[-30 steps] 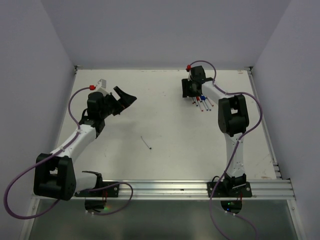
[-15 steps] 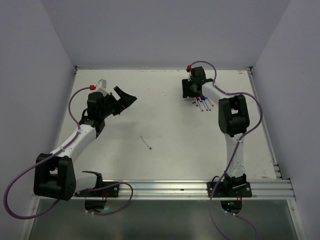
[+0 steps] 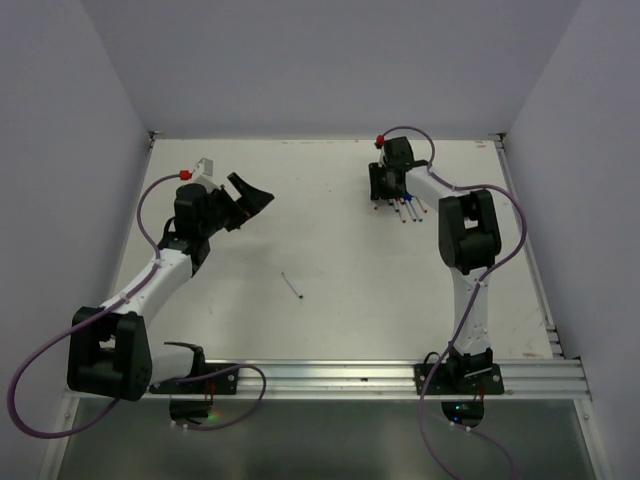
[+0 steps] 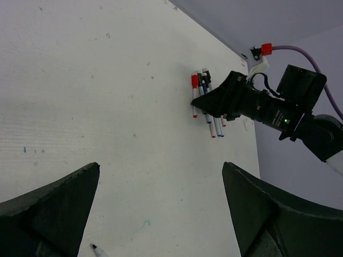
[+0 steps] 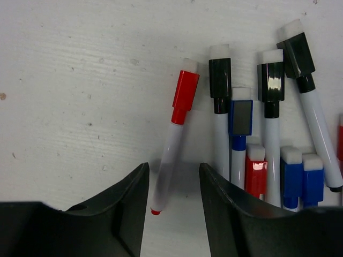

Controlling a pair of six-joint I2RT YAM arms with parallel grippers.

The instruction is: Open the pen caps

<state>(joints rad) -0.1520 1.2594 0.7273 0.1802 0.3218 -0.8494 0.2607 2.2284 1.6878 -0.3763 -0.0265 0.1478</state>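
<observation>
The pen caps (image 5: 272, 80) sit on their pens (image 5: 224, 144), which lie bunched side by side on the worktop (image 5: 75, 75) toward its far right corner. The red cap (image 5: 185, 96) tops the one pen lying slightly apart and tilted, on the side of the bunch facing the worktop's left edge. The step in hand looks like taking that pen by its barrel. To do it well, the grip should close low on the barrel, square across it and clear of the black-capped neighbour, so the cap stays free to be pulled (probably by the other arm). The right end effector (image 5: 172, 179) stands about half open, one finger on each side of the barrel, gripping nothing yet. The left end effector (image 4: 161, 214) gapes wide and empty, well apart over the worktop's left half.
</observation>
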